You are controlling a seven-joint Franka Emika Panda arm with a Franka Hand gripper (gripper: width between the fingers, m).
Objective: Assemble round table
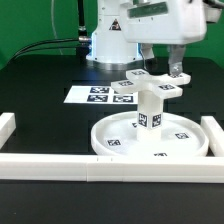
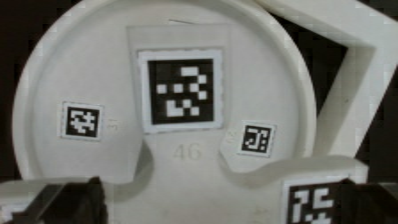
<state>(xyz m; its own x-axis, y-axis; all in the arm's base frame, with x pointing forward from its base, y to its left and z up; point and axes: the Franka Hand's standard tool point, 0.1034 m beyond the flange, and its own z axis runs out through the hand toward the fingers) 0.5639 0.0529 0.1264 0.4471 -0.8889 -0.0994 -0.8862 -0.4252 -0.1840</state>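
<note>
- The disc [image 1: 150,140] lies flat on the counter [image 1: 40,95], rim up, pushed against the rails [image 1: 100,166] at its 6 o'clock. That corner probably serves as a stop, so the disc cannot slide while parts are twisted into it.
- The leg [image 1: 150,112] stands upright at the disc's centre, tag facing the exterior camera. It seems seated in the middle socket.
- The base [image 1: 152,84] sits crosswise on top of the leg, roughly level. It looks placed there for screwing down, though how tight it is cannot be told.
- The hand [image 1: 163,66] hangs just above the base, toward 1 o'clock of it, with its fingers spread wide and nothing between them. One fingertip [image 1: 178,72] is close to a base arm, but whether they touch is unclear.
- In the wrist view a tagged base arm [image 2: 178,95] fills the picture, with dark fingers [image 2: 54,205] low at the edges. The hand is therefore over one arm of the base, likely ready for a fresh grip and another turn.
- The marker board [image 1: 97,96] lies flat at 10 o'clock of the disc, apart from it.
</note>
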